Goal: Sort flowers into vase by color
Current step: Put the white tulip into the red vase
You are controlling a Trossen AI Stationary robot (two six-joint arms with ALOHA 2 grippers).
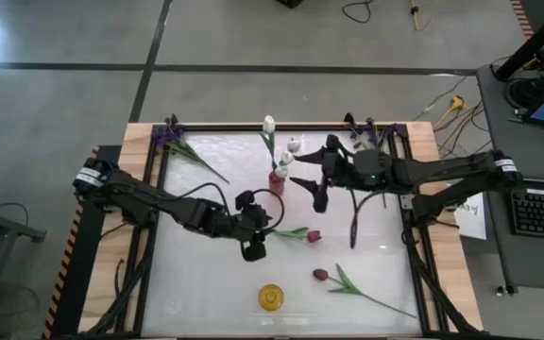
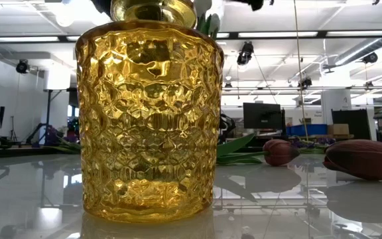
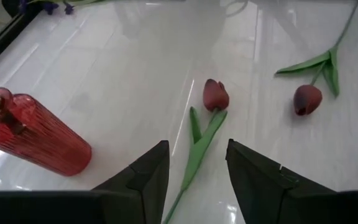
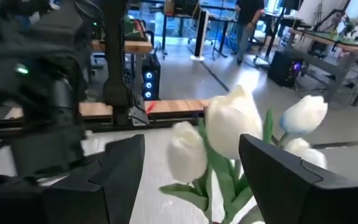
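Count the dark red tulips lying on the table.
2: one mid-table, beside the left pincer; one nearer the front edge, right of the yellow vase. None appears hidden.

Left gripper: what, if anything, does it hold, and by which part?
Nothing. The left gripper has open fingers well above a dark red tulip's stem, not closed on it.

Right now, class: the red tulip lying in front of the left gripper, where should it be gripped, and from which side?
Grip the bare stem just below the leaves of the red tulip, coming straight down from above. It lies flat, and the open left gripper is still well above that stem.
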